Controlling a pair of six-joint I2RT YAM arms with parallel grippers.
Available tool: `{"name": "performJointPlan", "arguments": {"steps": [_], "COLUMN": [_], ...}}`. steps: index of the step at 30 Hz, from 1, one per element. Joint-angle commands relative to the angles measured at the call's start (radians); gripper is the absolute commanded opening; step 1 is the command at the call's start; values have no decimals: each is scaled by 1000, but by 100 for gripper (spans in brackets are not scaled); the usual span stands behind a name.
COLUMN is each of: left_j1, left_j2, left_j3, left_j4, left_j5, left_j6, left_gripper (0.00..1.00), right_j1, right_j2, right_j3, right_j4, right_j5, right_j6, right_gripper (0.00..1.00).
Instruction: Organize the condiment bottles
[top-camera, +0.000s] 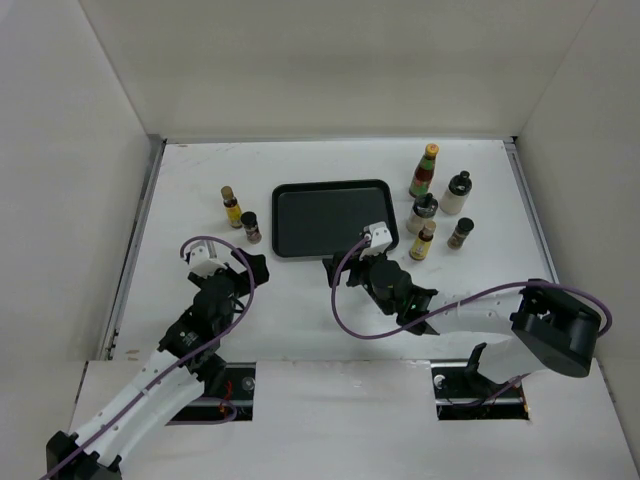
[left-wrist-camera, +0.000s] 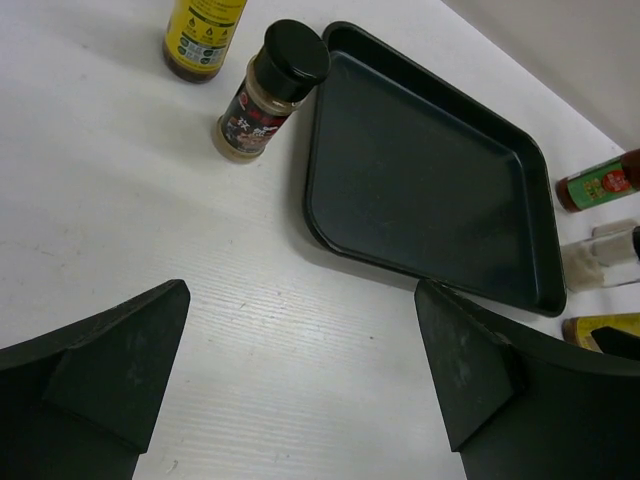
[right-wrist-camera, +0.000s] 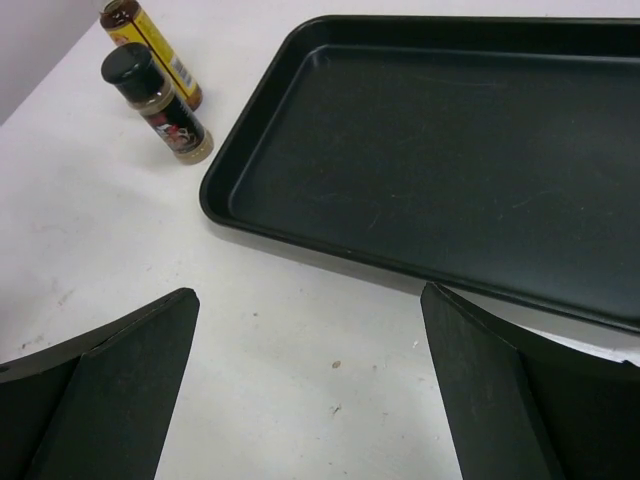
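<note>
- Both hands hang wide open with nothing in them: left hand (left-wrist-camera: 300, 292) over the front-left of the tabletop (top-camera: 180, 200), right hand (right-wrist-camera: 308, 292) just short of the near rim of the tray (top-camera: 335, 215).
- Count: two hands, one black tray (bare inside), and seven bottles, all standing outside it.
- Two are left of the tray: short spice jar (top-camera: 251, 227), with the yellow-labelled bottle (top-camera: 232, 206) just behind it.
- Five are bunched on the right: small yellow-labelled one (top-camera: 423, 241), dark jar (top-camera: 461, 232), shaker (top-camera: 423, 213), white bottle (top-camera: 457, 193), tall green-labelled bottle (top-camera: 424, 171).
- Worry: that right bunch is tight, so a wide finger could knock a neighbour over. The tall one looks tippiest.
</note>
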Motion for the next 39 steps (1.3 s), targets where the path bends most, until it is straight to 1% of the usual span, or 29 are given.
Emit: {"name": "performJointPlan", "arguments": {"steps": [1, 9, 12, 14, 18, 22, 23, 24, 25, 26, 27, 28, 29, 30, 31, 32, 33, 34, 35, 36, 37, 39], "left_j1": [-1, 2, 4, 2, 9, 41, 59, 74, 91, 108, 130, 146, 163, 182, 205, 229, 249, 263, 274, 283, 288, 298], "left_j2": [-15, -27, -48, -44, 42, 198, 246, 293, 341, 387, 436, 486, 534, 585, 634, 672, 707, 743, 776, 804, 830, 870], "left_j3": [10, 20, 46, 80, 196, 289, 312, 338, 365, 391, 419, 451, 483, 516, 548, 574, 594, 614, 634, 649, 663, 680], "left_j4": [45, 58, 64, 106, 206, 350, 381, 403, 410, 409, 401, 386, 368, 351, 329, 312, 306, 296, 286, 274, 268, 266], "left_j5": [-22, -42, -94, -123, -191, -203, -194, -182, -179, -176, -170, -162, -151, -139, -115, -90, -72, -61, -64, -68, -73, -77], "left_j6": [14, 51, 89, 140, 267, 345, 359, 368, 370, 367, 364, 364, 364, 367, 367, 363, 358, 358, 361, 361, 361, 364], "left_gripper": [100, 100, 100, 100, 100, 100, 98, 78, 53, 42, 38, 37, 38, 42, 47, 53, 59, 65, 70, 74, 74, 74], "right_j1": [1, 8, 8, 11, 11, 11, 11, 11, 11, 11, 11, 11, 11, 11, 11, 11, 11, 11, 11, 11, 11, 11], "right_j2": [8, 22, 19, 19, 38, 34, 34, 38, 39, 36, 33, 27, 25, 28, 33, 38, 39, 36, 35, 34, 36, 54], "right_j3": [19, 31, 31, 31, 38, 31, 30, 30, 30, 31, 33, 33, 33, 33, 36, 41, 45, 50, 56, 56, 56, 57], "right_j4": [54, 41, 41, 46, 41, 52, 54, 54, 54, 52, 51, 49, 51, 54, 48, 38, 26, 15, 6, 9, 15, 26], "right_j5": [8, 5, 5, 5, 3, 3, -1, -12, -29, -44, -59, -76, -99, -122, -132, -144, -155, -162, -173, -176, -182, -193], "right_j6": [11, 4, 4, 4, 4, 3, 8, 11, 14, 16, 17, 19, 19, 20, 26, 36, 43, 46, 46, 46, 43, 43], "right_gripper": [100, 100, 100, 100, 100, 100, 100, 100, 100, 100, 100, 100, 91, 69, 44, 32, 27, 27, 29, 31, 38, 49]}}
